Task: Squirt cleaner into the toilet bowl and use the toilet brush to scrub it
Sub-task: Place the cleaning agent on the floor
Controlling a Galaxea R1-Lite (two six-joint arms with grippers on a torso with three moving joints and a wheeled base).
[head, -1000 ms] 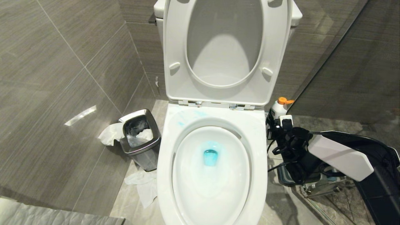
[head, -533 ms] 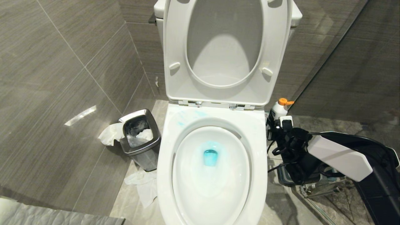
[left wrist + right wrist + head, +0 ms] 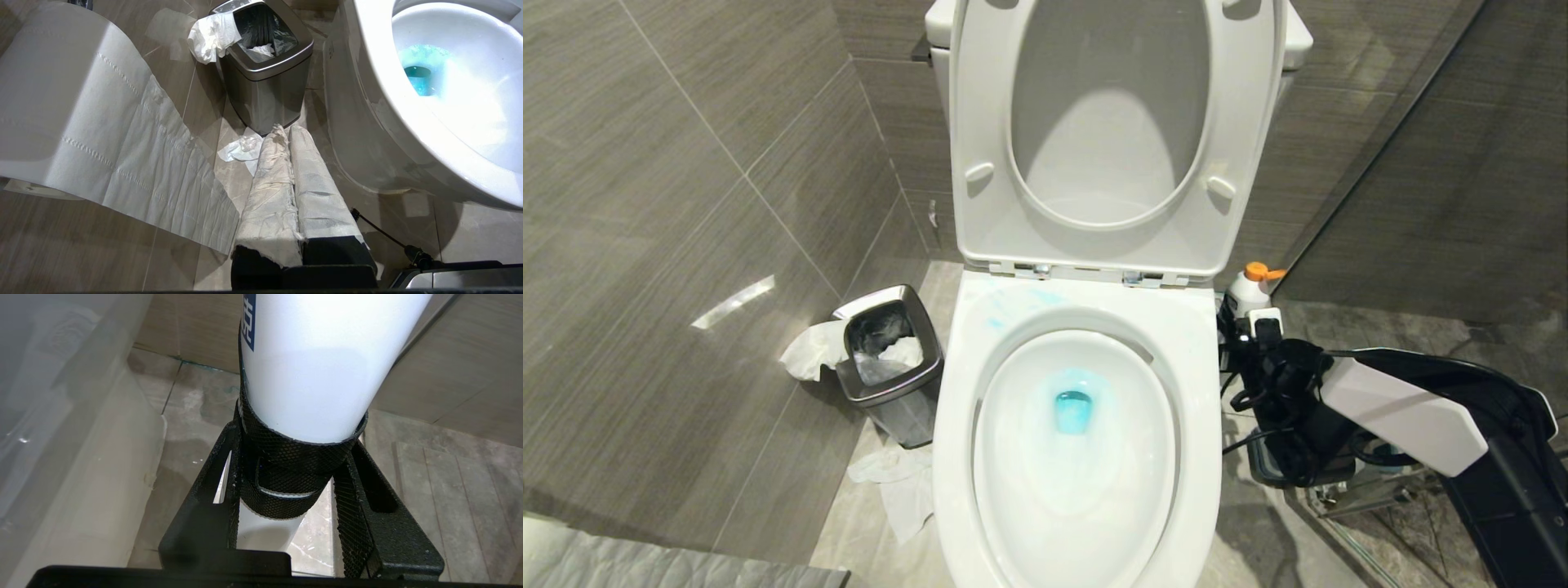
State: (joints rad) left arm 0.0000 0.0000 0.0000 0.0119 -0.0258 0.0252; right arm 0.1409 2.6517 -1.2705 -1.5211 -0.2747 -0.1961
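Black knurled fingers (image 3: 355,506) of the right gripper (image 3: 292,486) stand about half open and are closed round the white cleaner bottle (image 3: 314,375), one pad on each side of its lower body, so the bottle is held and not merely touched. Over the last second the right gripper (image 3: 1262,327) and the bottle with its orange cap (image 3: 1258,271) have sunk a little, down and slightly left in the head view, beside the right flank of the toilet bowl (image 3: 1205,457); this looks like the bottle being put back on the floor, though whether its base already rests there I cannot tell, since the arm hides it. That would mean the squirting is done: the cleaner (image 3: 1072,408) lies turquoise at the bottom of the bowl, with fainter blue smears on the far left of the rim (image 3: 1005,314). Scrubbing is still to come, and the toilet brush cannot be made out in any view, perhaps hidden behind the right arm. The left gripper (image 3: 291,134), its fingers wrapped in white paper and pressed shut on nothing, hangs parked low to the left, pointing toward the steel waste bin (image 3: 265,77) and the loose tissue (image 3: 241,149) on the floor
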